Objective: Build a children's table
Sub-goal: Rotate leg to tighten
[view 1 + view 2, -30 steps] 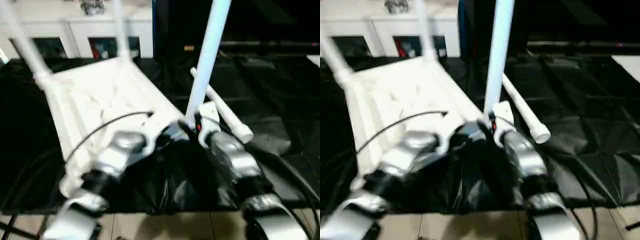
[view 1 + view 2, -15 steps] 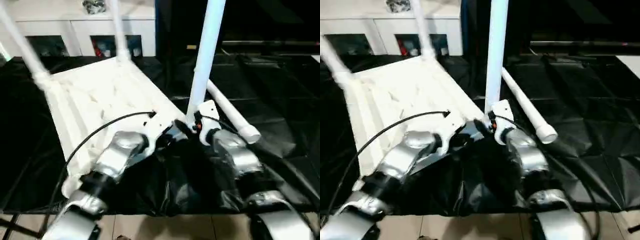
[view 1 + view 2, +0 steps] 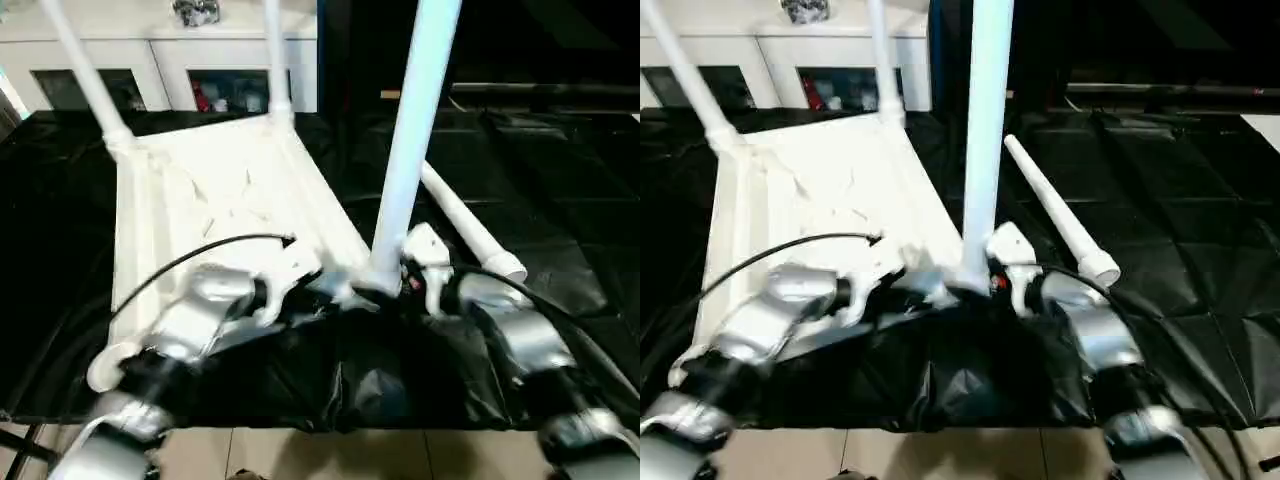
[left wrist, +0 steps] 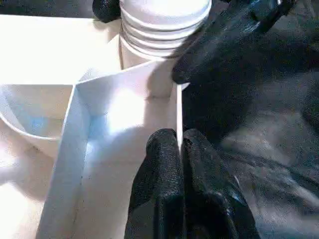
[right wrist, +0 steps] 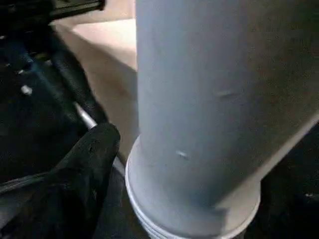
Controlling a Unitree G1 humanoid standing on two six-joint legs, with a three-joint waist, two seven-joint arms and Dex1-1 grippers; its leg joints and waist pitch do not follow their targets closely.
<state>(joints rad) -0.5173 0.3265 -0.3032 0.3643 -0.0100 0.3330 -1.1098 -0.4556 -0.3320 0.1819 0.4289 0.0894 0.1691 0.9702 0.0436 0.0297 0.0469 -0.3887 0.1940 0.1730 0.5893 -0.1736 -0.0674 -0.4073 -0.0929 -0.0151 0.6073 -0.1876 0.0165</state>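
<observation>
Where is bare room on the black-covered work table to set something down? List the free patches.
Free: the black-covered work table right of the loose white tubular leg, and the strip left of the upturned white plastic tabletop. Crowded: the tabletop's near right corner, where the upright white leg, left gripper and right gripper meet.

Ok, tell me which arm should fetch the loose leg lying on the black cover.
Right. The loose leg lies on the robot's right side, just beyond the right gripper, whose jaws stand at the upright leg. The left gripper is shut on the tabletop rim, steadying it.
</observation>
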